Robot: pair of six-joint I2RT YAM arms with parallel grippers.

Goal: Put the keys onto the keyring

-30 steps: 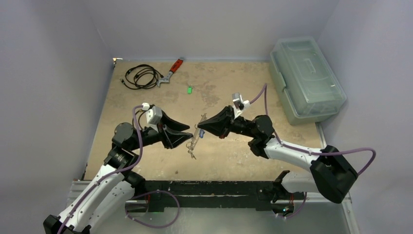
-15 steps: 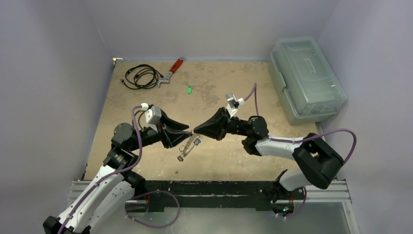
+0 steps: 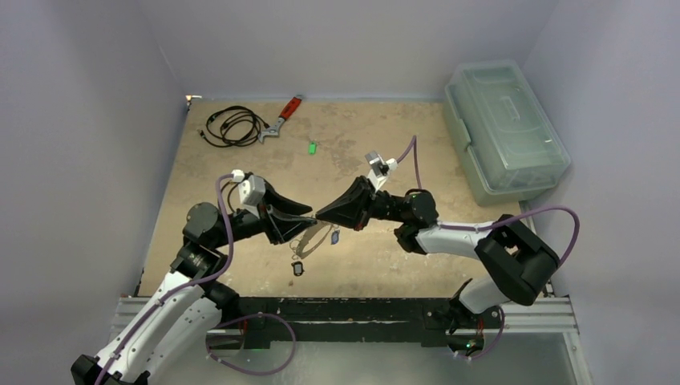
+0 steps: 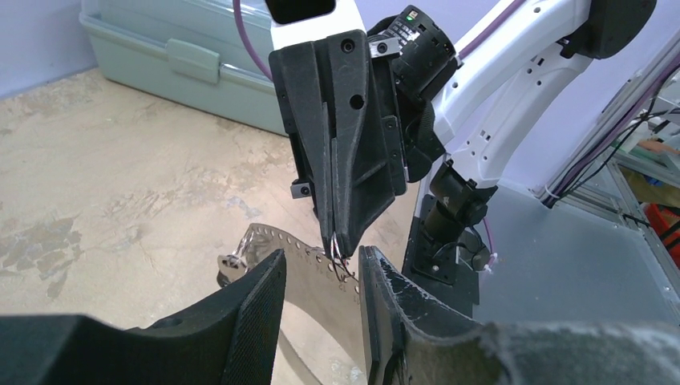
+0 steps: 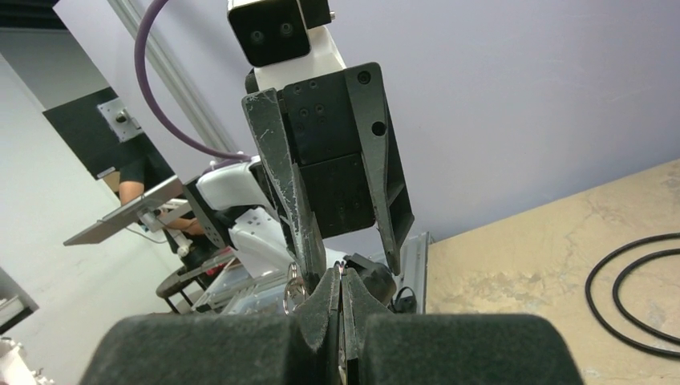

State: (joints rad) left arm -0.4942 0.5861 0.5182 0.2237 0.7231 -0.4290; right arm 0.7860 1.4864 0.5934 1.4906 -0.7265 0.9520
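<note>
The keyring (image 4: 301,255), a thin grey perforated metal band, spans the gap between my left gripper's (image 4: 321,261) fingers, which stand part open above the table. In the top view the keyring (image 3: 307,243) hangs between both arms, with a blue-tagged key (image 3: 335,237) and a dark-tagged key (image 3: 297,269) dangling under it. My right gripper (image 3: 319,215) meets the left gripper (image 3: 309,224) tip to tip. It is shut on a small wire ring (image 4: 338,255) at the band's edge, and the right wrist view shows that wire pinched in the right gripper (image 5: 341,277). A green-tagged key (image 3: 312,147) lies alone farther back.
A red-handled wrench (image 3: 282,116) and a coiled black cable (image 3: 232,126) lie at the back left of the tan table (image 3: 385,152). A clear lidded plastic box (image 3: 505,128) stands along the right side. Walls close in on three sides.
My right gripper has moved slightly left and toward the front. The keyring has swung lower and leftward, and the dark key now dangles below it.
</note>
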